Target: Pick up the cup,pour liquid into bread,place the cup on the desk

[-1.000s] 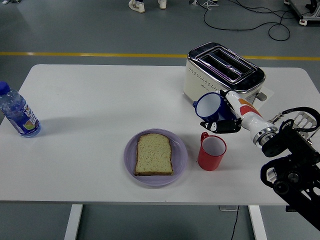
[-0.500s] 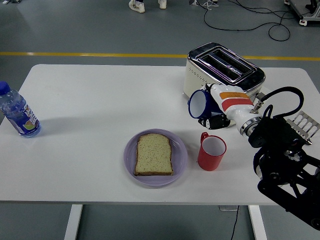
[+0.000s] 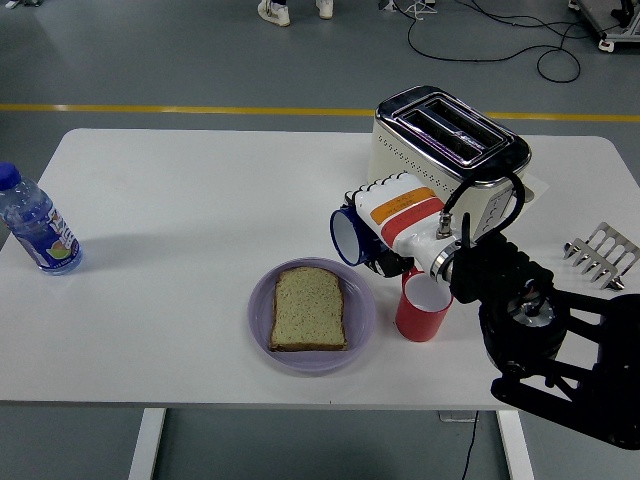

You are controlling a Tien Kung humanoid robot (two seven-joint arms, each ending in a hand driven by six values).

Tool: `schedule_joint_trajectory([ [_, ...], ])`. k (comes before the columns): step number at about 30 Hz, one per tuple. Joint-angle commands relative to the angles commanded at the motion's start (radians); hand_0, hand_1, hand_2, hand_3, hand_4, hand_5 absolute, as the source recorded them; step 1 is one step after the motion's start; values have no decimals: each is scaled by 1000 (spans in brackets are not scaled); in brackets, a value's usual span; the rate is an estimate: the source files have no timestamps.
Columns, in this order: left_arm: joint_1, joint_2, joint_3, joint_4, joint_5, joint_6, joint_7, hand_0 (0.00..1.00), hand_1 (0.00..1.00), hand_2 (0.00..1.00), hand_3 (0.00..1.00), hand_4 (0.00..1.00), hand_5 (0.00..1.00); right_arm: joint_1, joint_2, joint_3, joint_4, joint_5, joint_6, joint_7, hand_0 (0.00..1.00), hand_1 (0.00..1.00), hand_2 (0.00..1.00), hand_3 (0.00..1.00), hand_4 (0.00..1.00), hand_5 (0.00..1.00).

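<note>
Head view: right hand (image 3: 392,222) clasped around blue cup (image 3: 347,237), tipped sideways, mouth facing left, above right rim of purple plate (image 3: 262,331) bearing bread (image 3: 308,308). Red cup (image 3: 421,310) upright beside plate; toaster (image 3: 447,143) behind.

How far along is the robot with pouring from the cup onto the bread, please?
Pickup looks done: the right hand holds the blue cup off the table, tipped on its side with the mouth facing left, just up and right of the bread on the purple plate. The pour seems to be starting; no liquid is visible. Setting the cup down remains.
</note>
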Motion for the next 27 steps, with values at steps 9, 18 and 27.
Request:
schedule_joint_trajectory([
  [9, 2, 0, 6, 0, -7, 0, 1, 645, 601, 592, 527, 300, 762, 117, 31, -125, -26, -4, 127, 0, 432, 449, 560, 554, 619, 2],
  [18, 3, 1, 6, 0, -8, -1, 1, 646, 601, 592, 528, 299, 760, 121, 54, -134, -27, -46, 164, 0, 438, 454, 565, 558, 594, 2],
  [27, 3, 2, 8, 1, -9, -1, 1, 646, 603, 593, 528, 296, 760, 127, 66, -134, -29, -81, 156, 0, 446, 454, 566, 558, 589, 2],
])
